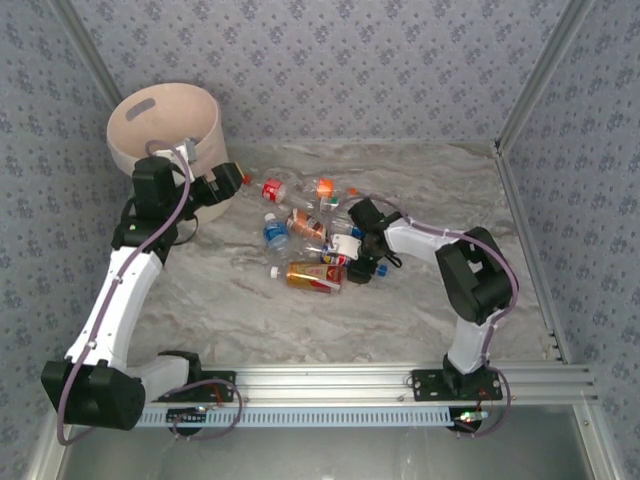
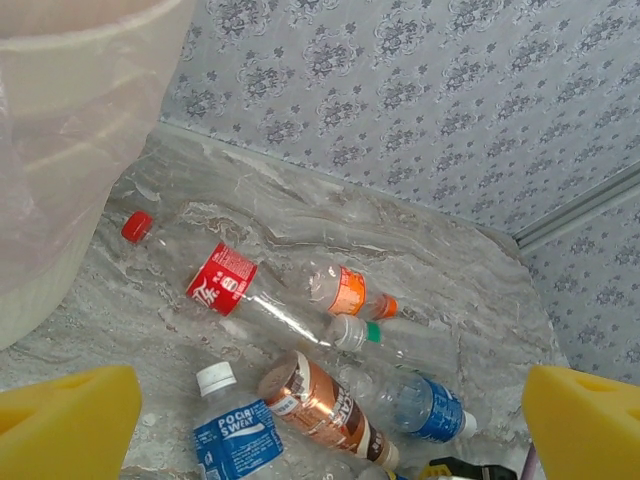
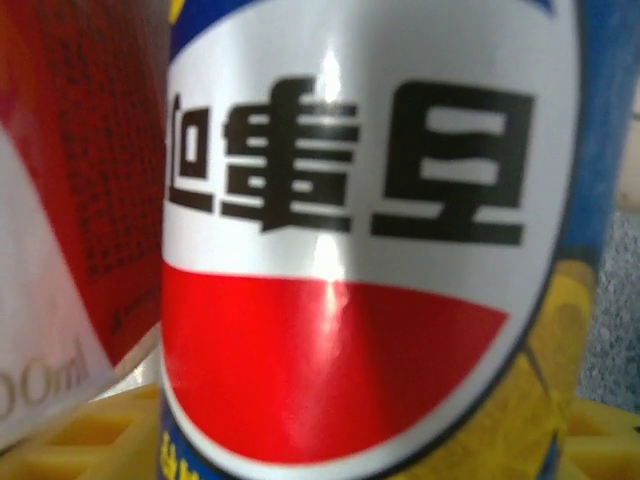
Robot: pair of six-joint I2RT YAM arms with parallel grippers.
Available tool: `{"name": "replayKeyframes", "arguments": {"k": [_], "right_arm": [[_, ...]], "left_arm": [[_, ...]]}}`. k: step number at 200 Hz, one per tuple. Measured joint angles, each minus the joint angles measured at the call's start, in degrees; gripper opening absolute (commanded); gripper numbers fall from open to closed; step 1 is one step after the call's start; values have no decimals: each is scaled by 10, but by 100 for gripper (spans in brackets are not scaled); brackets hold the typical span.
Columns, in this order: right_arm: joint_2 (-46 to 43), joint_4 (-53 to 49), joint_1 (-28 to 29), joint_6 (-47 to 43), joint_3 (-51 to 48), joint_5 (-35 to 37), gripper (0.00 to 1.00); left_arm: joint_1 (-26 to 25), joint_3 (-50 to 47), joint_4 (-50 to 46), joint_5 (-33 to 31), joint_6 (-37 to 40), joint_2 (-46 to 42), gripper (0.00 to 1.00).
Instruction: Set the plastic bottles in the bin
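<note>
Several plastic bottles lie in a heap mid-table, among them a red-label bottle [image 1: 272, 190], an orange-label one [image 1: 322, 188] and a brown-label one [image 1: 313, 275]. The bin [image 1: 165, 125] stands at the back left. My left gripper [image 1: 228, 182] hangs open and empty beside the bin, above the red-label bottle [image 2: 222, 280], a copper-label bottle [image 2: 320, 405] and a Pocari Sweat bottle [image 2: 235, 440]. My right gripper [image 1: 348, 250] is down in the heap. Its yellow pads [image 3: 100, 430] sit against a Pepsi-label bottle [image 3: 360, 250] that fills the gap.
The bin's wall and translucent liner [image 2: 60, 150] stand close on the left of the left wrist view. Patterned walls close in the table at the back and sides. A red-and-white label [image 3: 70, 200] presses against the Pepsi bottle. Bare marble lies in front of the heap [image 1: 300, 330].
</note>
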Motion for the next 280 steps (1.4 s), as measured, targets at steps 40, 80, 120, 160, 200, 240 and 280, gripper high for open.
{"name": "replayKeyframes", "arguments": {"k": [40, 80, 120, 160, 200, 240, 280], "right_arm": [[-57, 23, -8, 33, -31, -8, 46], [-155, 90, -10, 81, -85, -11, 49], [-250, 191, -12, 194, -151, -27, 49], [-300, 334, -12, 333, -225, -46, 50], [-299, 428, -12, 461, -246, -49, 46], [-275, 520, -12, 569, -247, -61, 45], [-227, 572, -9, 636, -240, -92, 45]], "left_arm": [[0, 0, 1, 15, -1, 2, 98], [0, -8, 35, 57, -22, 23, 98], [-23, -19, 88, 100, -68, 57, 98], [-97, -18, 132, 118, -82, 108, 98], [-160, -11, 151, 104, -80, 158, 98], [-199, 11, 197, 106, -86, 226, 98], [-214, 28, 266, 133, -122, 281, 98]]}}
